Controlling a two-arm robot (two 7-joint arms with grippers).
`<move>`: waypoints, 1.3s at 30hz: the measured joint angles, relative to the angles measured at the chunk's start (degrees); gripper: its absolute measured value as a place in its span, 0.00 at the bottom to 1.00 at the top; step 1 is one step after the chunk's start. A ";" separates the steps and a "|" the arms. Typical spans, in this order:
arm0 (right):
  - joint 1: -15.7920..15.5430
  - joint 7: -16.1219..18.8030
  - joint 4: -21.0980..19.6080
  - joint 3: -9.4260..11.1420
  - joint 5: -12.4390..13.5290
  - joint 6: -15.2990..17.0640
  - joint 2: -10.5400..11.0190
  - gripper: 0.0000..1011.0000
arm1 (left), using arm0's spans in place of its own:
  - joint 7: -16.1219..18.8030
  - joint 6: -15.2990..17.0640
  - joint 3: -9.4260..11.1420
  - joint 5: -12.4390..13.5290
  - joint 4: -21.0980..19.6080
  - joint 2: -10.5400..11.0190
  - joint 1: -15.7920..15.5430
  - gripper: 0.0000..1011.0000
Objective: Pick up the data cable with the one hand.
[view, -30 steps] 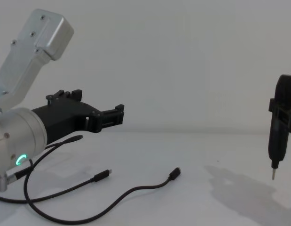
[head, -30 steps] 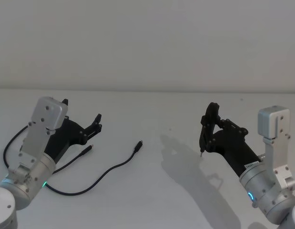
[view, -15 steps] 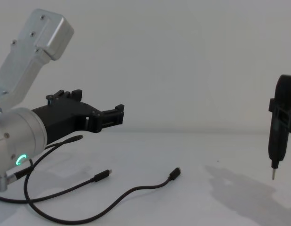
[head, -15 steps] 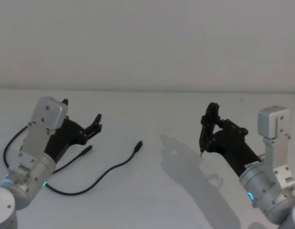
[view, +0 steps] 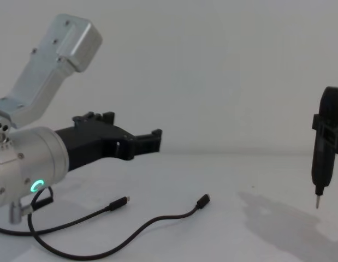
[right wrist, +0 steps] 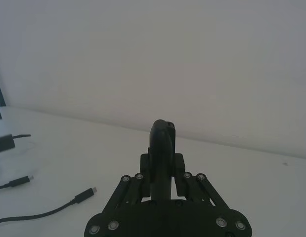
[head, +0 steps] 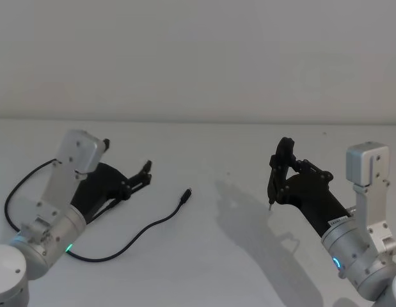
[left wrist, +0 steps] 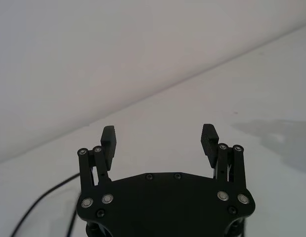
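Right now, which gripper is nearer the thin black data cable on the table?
Left. The left gripper, open, hovers over one end of the data cable; the right gripper, shut on a black stick tool, hangs far off to its right.

left gripper (view: 156,136) hovering | data cable (view: 158,219) flat, untouched | stick tool (view: 321,158) upright

- No legible text, brand, number or sign in any view.
- Head view: one small white label (head: 336,220) on the black body behind the right gripper (head: 281,167). Print present, too small to read.
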 joint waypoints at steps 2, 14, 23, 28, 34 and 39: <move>0.00 0.00 0.00 0.00 0.00 0.00 0.00 0.27 | -1.26 0.82 0.32 -0.63 0.00 0.00 -0.25 0.99; 0.00 0.00 0.00 0.00 0.00 0.00 0.00 0.27 | -7.22 6.50 1.68 -3.63 -1.33 0.79 -0.35 0.99; 0.00 0.00 0.00 0.00 0.00 0.00 0.00 0.27 | -10.45 11.12 1.91 -4.38 -3.77 3.17 0.07 0.99; 0.00 0.00 0.01 0.00 0.00 0.00 0.00 0.27 | -11.91 13.24 1.91 -4.39 -4.85 4.60 0.08 0.99; 0.00 0.00 0.00 0.00 0.00 0.00 0.00 0.27 | -14.01 15.15 2.06 -4.45 -5.51 6.02 -0.17 0.99; 0.00 0.00 0.00 0.00 0.00 0.00 0.00 0.27 | -15.72 16.21 2.60 -4.41 -5.40 6.54 -0.78 0.99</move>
